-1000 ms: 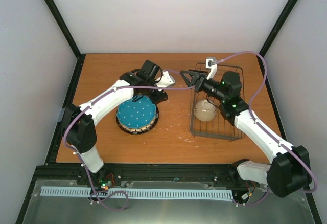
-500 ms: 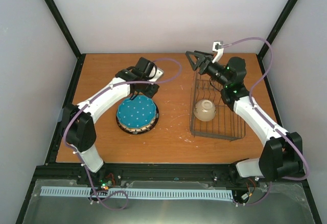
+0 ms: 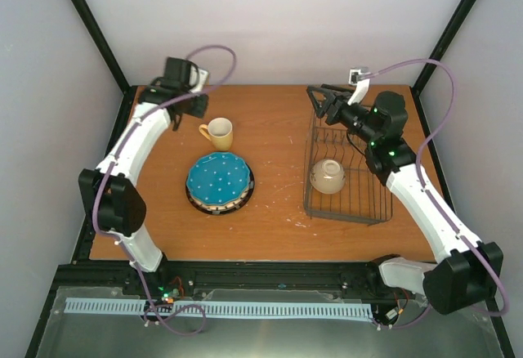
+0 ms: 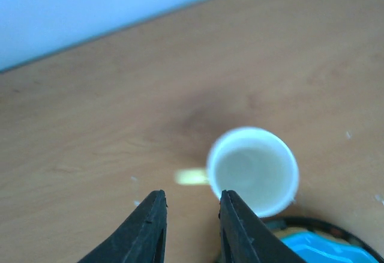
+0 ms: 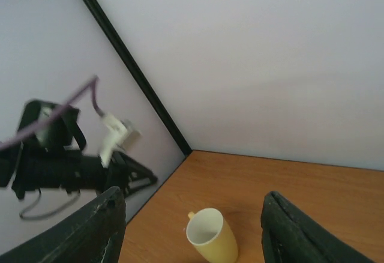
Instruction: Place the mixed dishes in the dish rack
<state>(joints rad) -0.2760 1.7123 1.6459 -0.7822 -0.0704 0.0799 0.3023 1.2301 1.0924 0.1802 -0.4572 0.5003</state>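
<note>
The yellow mug [image 3: 220, 133] stands upright on the table, handle to the left. It also shows in the left wrist view [image 4: 253, 170] and the right wrist view [image 5: 211, 236]. My left gripper [image 3: 196, 106] hangs above and left of it, open and empty [image 4: 191, 198]. The teal dotted plate [image 3: 219, 178] tops a stack; a dark rim shows under it. The cream bowl [image 3: 328, 176] sits in the dark wire dish rack [image 3: 368, 203]. My right gripper [image 3: 319, 100] is raised over the rack's back left corner, wide open and empty [image 5: 193, 196].
Black frame posts [image 3: 94, 35] stand at the back corners, with grey walls behind. The left arm [image 5: 72, 167] shows in the right wrist view by the left post. Bare table lies between the plate stack and the rack.
My left arm has swung back and to the left, off the mug, which now stands in plain view. My right gripper has risen from the rack and shifted slightly right.
</note>
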